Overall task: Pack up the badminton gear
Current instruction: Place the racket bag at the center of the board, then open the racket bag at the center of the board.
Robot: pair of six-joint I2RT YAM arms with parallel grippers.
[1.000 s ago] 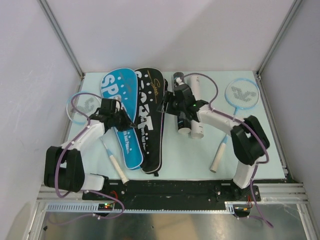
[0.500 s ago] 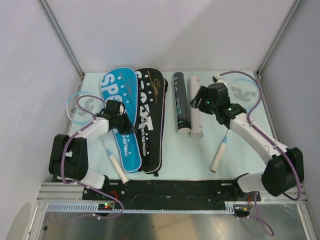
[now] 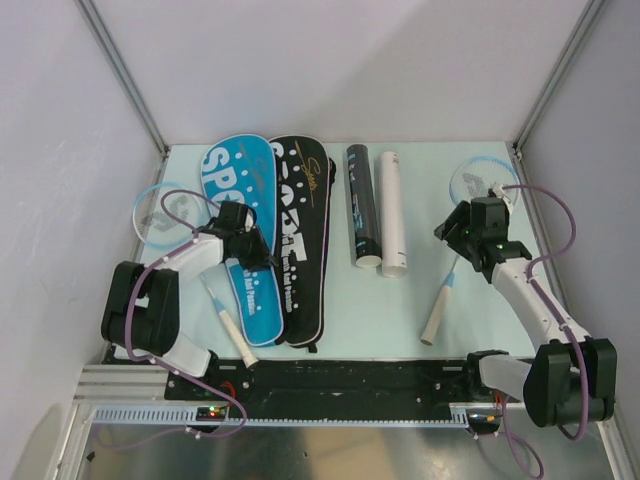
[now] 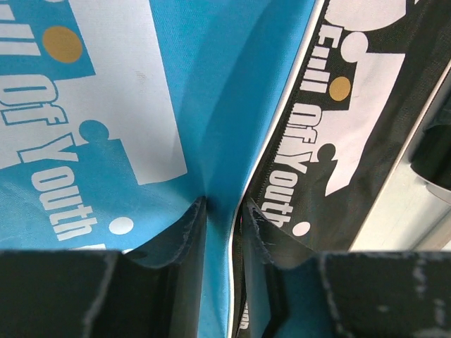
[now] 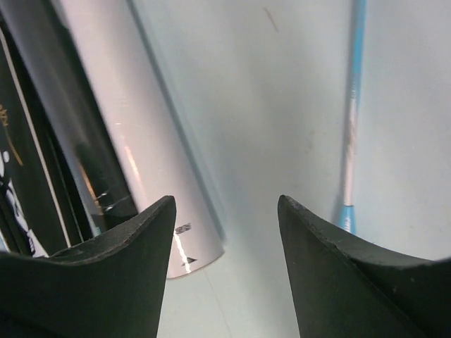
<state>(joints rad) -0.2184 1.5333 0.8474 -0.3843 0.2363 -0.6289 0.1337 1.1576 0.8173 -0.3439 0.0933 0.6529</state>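
Two racket covers lie side by side at the left: a blue one (image 3: 232, 200) and a black one (image 3: 300, 230). My left gripper (image 3: 255, 255) presses down on their seam. In the left wrist view its jaws (image 4: 224, 211) stand a narrow gap apart, with the edge of the blue cover (image 4: 211, 84) running between them and the black cover (image 4: 366, 127) on the right. A black tube (image 3: 362, 205) and a white tube (image 3: 391, 210) lie in the middle. My right gripper (image 3: 452, 232) hangs open and empty between the white tube (image 5: 127, 120) and a blue racket's shaft (image 5: 352, 105).
The right racket's head (image 3: 480, 178) lies at the far right corner, and its white handle (image 3: 436, 315) points at the near edge. A second racket's head (image 3: 160, 215) lies at the far left, its handle (image 3: 232, 335) beside the blue cover. Metal frame posts border the table.
My right arm has swung from over the tubes to the right, beside the right racket. My left gripper has come down and its jaws have opened slightly at the blue cover's edge.
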